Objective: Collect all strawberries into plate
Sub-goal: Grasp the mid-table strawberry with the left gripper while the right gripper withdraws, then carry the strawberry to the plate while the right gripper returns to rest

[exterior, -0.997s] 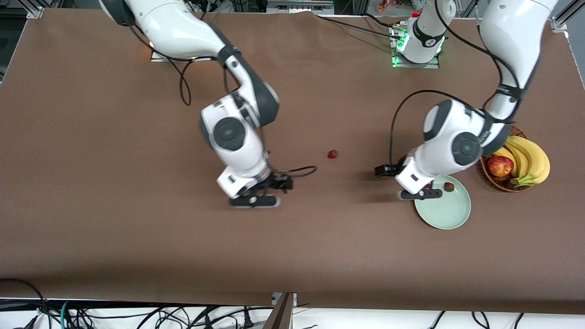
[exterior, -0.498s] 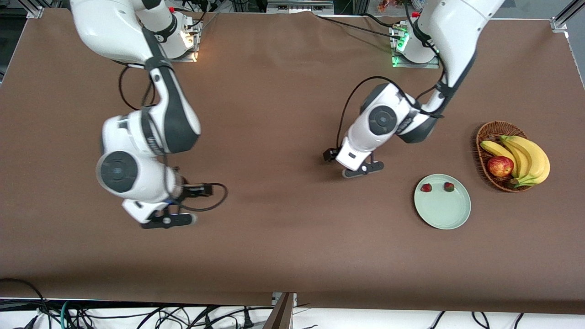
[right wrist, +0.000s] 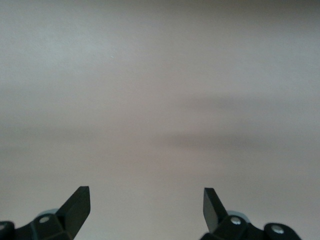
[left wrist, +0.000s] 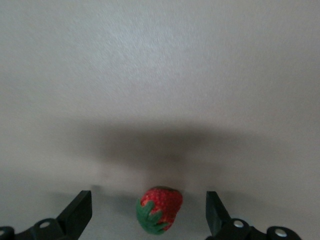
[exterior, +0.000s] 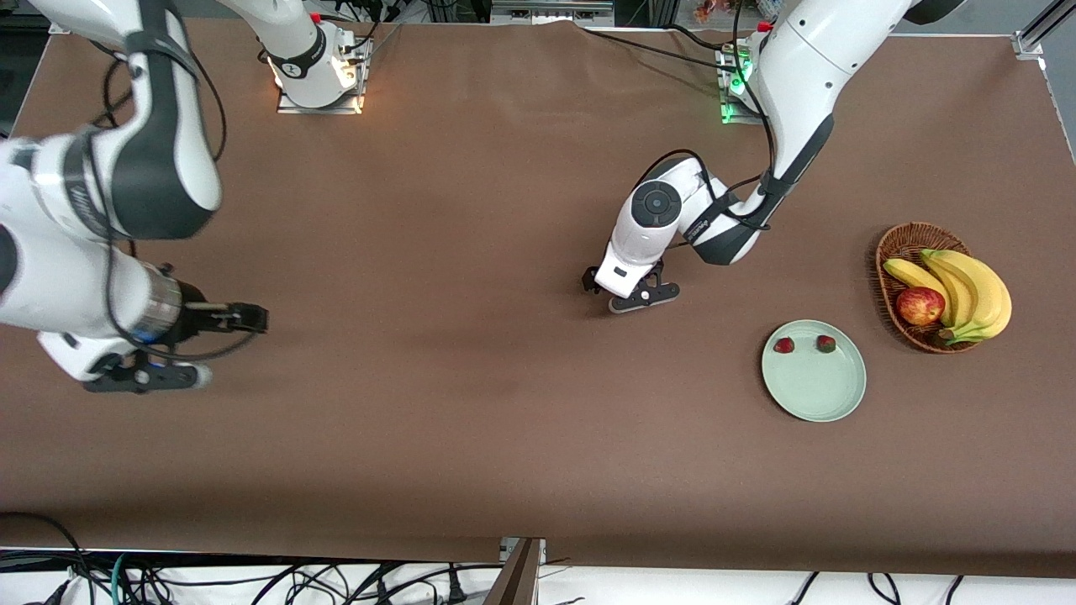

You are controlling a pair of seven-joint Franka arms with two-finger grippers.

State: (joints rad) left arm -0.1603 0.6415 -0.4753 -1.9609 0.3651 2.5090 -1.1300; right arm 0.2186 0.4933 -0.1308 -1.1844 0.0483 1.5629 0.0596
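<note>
— On the pale green plate [exterior: 814, 382], what sits there?
— Two strawberries [exterior: 783, 344], side by side and apart, on the part of the plate farther from the front camera. The plate lies toward the left arm's end of the table, just beside a wicker basket [exterior: 898, 252] holding bananas [exterior: 967, 290] and an apple [exterior: 920, 305].
— And the third strawberry [left wrist: 160, 209]?
— It lies on the brown tablecloth [exterior: 471, 437] near the middle of the table, directly under the left gripper [left wrist: 149, 212], between its two fingers.
— Does the left gripper grip it?
— No. Its jaws stand wide, clear of the berry on both sides.
— And the right gripper [exterior: 143, 380]?
— It is over bare cloth at the right arm's end of the table, jaws spread wide, holding nothing.
</note>
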